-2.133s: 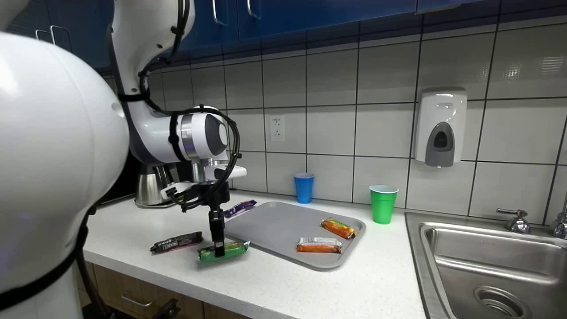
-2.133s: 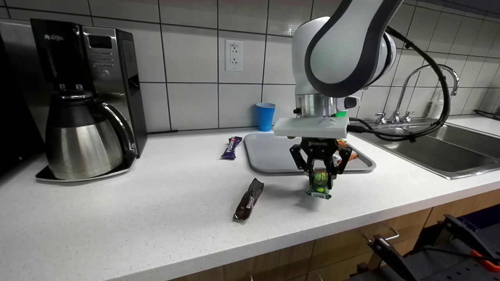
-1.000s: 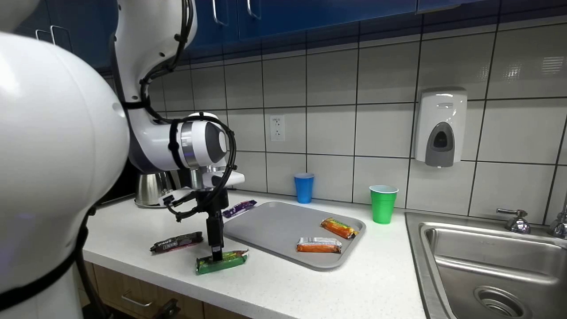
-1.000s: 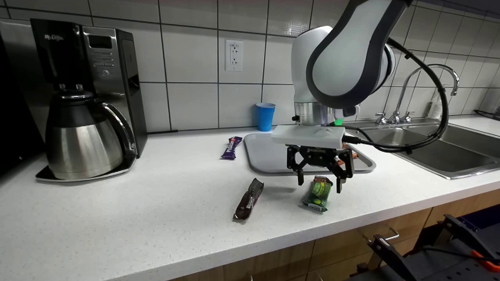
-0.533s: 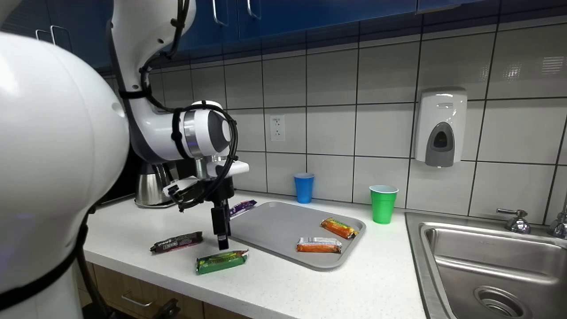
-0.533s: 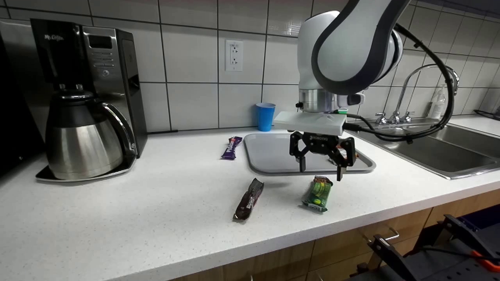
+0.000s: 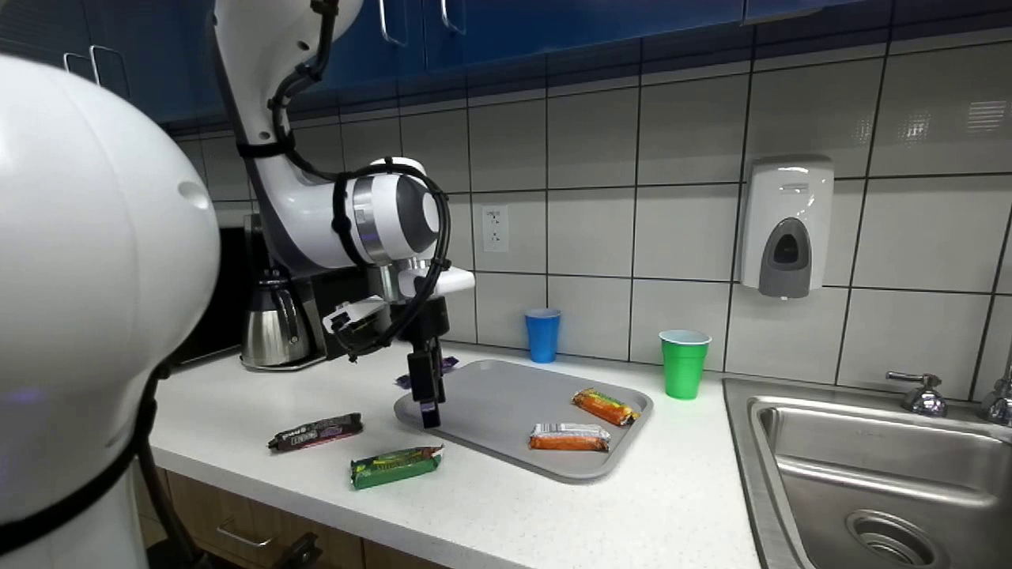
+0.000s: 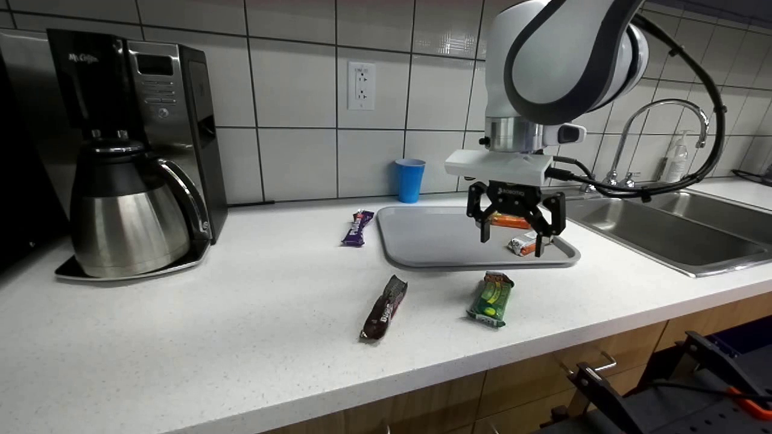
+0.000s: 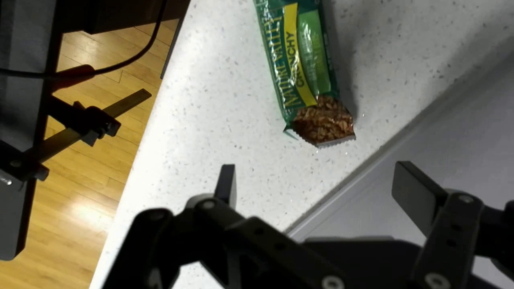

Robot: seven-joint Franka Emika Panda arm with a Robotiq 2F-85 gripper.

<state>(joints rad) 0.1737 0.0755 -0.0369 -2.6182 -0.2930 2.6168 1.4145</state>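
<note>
Toward the front edge of the white counter [image 8: 241, 337], two wrapped bars lie flat: a dark brown bar [image 8: 385, 308] and, to its right in an exterior view, a green bar [image 8: 491, 299] (Nature Valley Crunchy, by the lettering in the wrist view). The green bar lies near the front edge of the gray tray [image 8: 422, 241], apart from it. Just behind and above hangs the gripper [image 8: 511, 240], its fingers spread wide; in the wrist view the tray's edge runs beneath the gap between them. On the tray, near its edge toward the sink [image 7: 759, 474], an orange-and-white bar [image 7: 569, 437] lies in front of an orange-and-yellow bar [image 7: 605, 407]. A purple bar [image 8: 358, 228] sits on the counter just beside the tray's opposite edge. Toward the counter's back edge stand the coffee maker [image 8: 163, 102], a blue cup [image 8: 411, 181] behind the tray, and a green cup [image 7: 685, 363] between the tray and the sink.
</note>
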